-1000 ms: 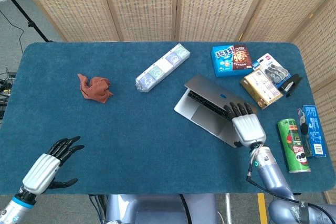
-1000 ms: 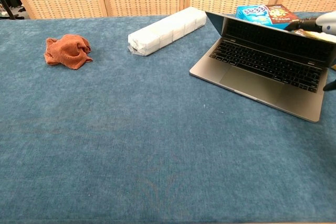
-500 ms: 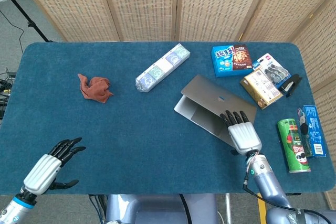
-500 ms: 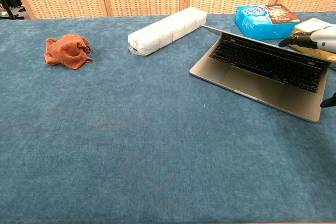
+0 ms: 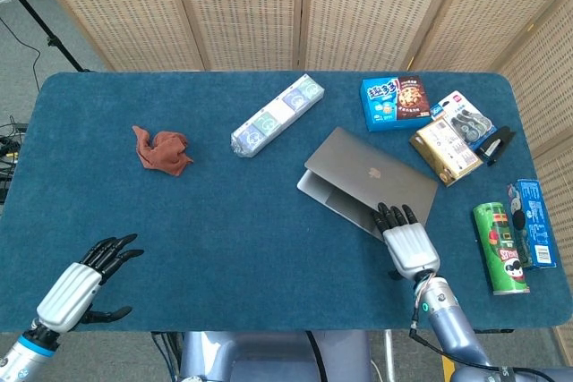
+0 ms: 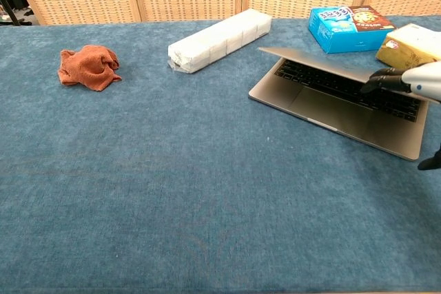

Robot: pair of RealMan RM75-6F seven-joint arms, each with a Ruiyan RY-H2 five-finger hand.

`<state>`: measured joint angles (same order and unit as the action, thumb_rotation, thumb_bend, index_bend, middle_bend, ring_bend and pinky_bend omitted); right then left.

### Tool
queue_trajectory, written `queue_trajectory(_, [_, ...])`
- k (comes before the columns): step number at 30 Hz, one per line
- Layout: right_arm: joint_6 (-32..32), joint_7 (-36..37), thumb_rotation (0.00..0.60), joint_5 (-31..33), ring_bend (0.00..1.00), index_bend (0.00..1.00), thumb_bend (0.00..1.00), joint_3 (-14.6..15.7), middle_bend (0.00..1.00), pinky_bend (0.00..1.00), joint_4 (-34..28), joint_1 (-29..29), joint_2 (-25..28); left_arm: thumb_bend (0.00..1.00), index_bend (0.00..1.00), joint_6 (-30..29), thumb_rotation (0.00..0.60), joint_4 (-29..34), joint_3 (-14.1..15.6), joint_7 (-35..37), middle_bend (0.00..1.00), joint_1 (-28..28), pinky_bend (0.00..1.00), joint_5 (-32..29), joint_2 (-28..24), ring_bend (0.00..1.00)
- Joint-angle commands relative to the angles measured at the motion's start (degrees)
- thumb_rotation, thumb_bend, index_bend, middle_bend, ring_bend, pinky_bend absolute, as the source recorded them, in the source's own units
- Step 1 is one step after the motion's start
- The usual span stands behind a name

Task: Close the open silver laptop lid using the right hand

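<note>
The silver laptop [image 5: 369, 174] [image 6: 331, 101] lies right of the table's centre, its lid tilted low over the keyboard with a wide gap left at the front. My right hand [image 5: 405, 241] [image 6: 412, 80] lies flat on the lid's near edge, fingers stretched forward and pressing it down. My left hand [image 5: 85, 281] hovers at the table's front left corner, fingers spread, holding nothing; the chest view does not show it.
A crumpled red cloth [image 5: 162, 148] [image 6: 88, 66] lies at left. A long white packet [image 5: 277, 115] [image 6: 219, 39] sits behind the laptop. Snack boxes [image 5: 396, 102], a tan box [image 5: 446, 150], a green can [image 5: 501, 247] and a blue box [image 5: 534, 223] crowd the right side.
My right hand has pulled back toward me, pressing the lid down; the lid has dropped from well open to partly open. The left hand stayed put.
</note>
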<state>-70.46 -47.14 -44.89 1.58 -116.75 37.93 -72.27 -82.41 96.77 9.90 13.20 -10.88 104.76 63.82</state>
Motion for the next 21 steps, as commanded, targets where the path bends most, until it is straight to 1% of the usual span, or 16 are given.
queue_trajectory(1, [0.48, 0.39, 0.600, -0.18, 0.02, 0.01, 0.13, 0.36, 0.00, 0.00, 0.84, -0.25, -1.07, 0.13, 0.18, 0.09, 0.600, 0.06, 0.05, -0.07, 0.09, -0.03, 0.10, 0.01, -0.05, 0.11])
queue_trajectory(11, [2.07, 1.54, 0.600, 0.09, 0.02, 0.01, 0.13, 1.72, 0.00, 0.00, 4.32, -1.22, -4.64, 0.13, 0.18, 0.27, 0.600, 0.23, 0.22, -0.03, 0.09, -0.16, 0.10, 0.12, -0.18, 0.11])
queue_trajectory(21, [3.69, 3.22, 0.600, -0.49, 0.02, 0.01, 0.13, 2.72, 0.00, 0.00, 7.32, -2.28, -7.10, 0.13, 0.18, 0.12, 0.600, 0.57, 0.48, -0.16, 0.09, -0.17, 0.10, 0.59, -0.32, 0.12])
